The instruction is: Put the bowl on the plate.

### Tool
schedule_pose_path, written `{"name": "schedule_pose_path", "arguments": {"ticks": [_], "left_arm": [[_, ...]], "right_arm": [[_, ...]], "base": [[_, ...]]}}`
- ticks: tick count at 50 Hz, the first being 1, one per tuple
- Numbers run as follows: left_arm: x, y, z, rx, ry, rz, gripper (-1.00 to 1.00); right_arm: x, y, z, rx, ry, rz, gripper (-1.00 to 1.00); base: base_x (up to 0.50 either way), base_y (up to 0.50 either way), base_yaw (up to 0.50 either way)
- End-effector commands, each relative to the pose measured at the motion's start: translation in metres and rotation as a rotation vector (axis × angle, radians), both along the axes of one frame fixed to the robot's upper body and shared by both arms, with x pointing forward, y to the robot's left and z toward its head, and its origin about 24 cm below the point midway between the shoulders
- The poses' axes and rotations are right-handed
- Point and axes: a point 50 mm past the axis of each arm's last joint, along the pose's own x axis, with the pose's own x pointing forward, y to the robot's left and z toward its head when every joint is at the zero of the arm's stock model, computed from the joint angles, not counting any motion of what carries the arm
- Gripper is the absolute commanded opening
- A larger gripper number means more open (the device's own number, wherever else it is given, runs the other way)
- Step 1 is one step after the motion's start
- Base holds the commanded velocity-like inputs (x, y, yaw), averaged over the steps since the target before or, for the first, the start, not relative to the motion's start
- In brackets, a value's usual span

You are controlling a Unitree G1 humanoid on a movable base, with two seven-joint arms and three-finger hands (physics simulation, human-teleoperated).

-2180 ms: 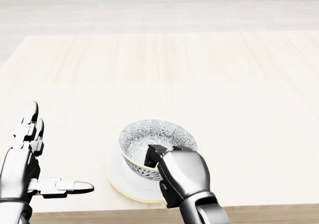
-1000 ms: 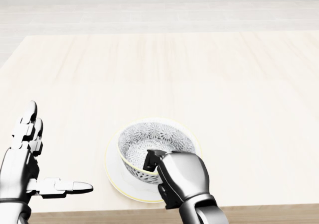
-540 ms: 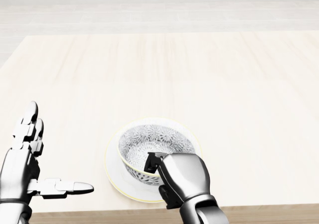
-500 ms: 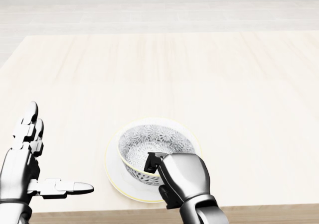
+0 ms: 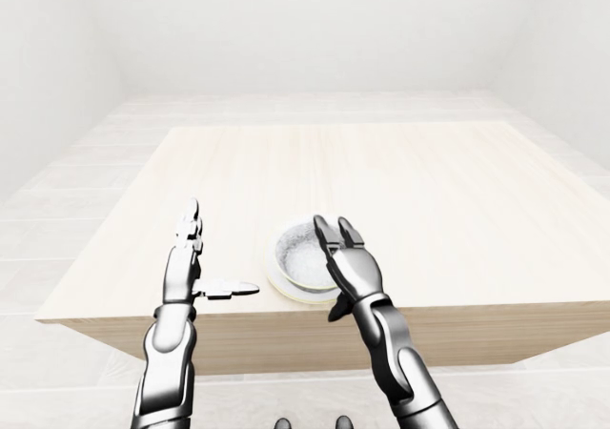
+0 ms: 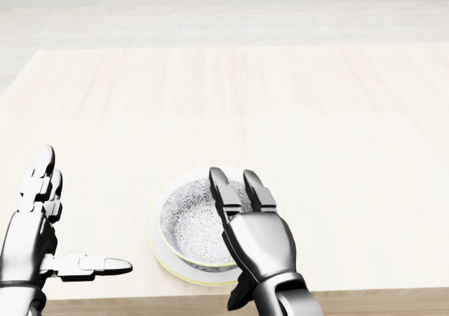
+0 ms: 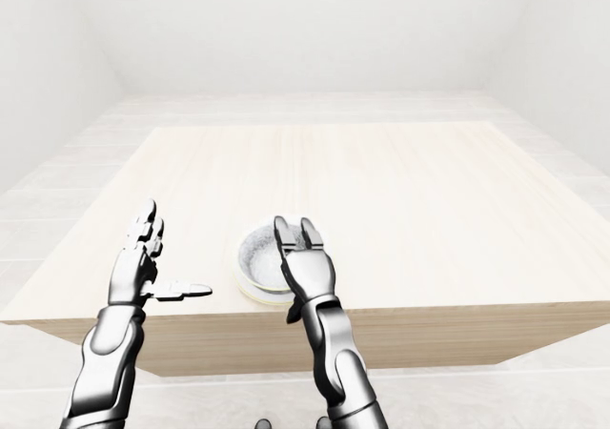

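A patterned grey-and-white bowl (image 6: 186, 221) sits inside a white plate (image 6: 155, 242) near the bottom edge of the wooden table (image 6: 224, 98) in the head view. My right hand (image 6: 235, 207) is open, its fingers stretched flat over the bowl's right side and covering that part of the rim. Nothing is held in it. My left hand (image 6: 74, 221) stays open at the lower left, fingers up and thumb pointing right, apart from the plate. The left-eye view shows the bowl (image 5: 300, 250) between both hands.
The table's near edge (image 6: 140, 298) runs just below the plate. The pale wood top stretches wide toward the top, left and right of the head view. White floor and walls (image 5: 305, 29) surround the table.
My right hand has opened and let go of the bowl's rim. The bowl has settled lower into the plate. The left hand has not moved.
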Motion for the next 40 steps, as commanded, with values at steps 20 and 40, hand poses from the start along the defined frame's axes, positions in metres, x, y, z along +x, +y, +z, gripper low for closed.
{"name": "schedule_pose_path", "arguments": {"ticks": [20,40], "left_arm": [[0.001,-0.001,0.000,0.002,0.002,0.002,1.00],[0.002,0.000,0.002,-0.002,0.001,0.004,1.00]], "right_arm": [[-0.001,-0.004,0.013,0.020,-0.015,0.005,1.00],[-0.010,-0.008,0.041,0.111,-0.011,0.061,1.00]], "base": [[0.00,0.00,0.00],[0.00,0.00,0.00]]}}
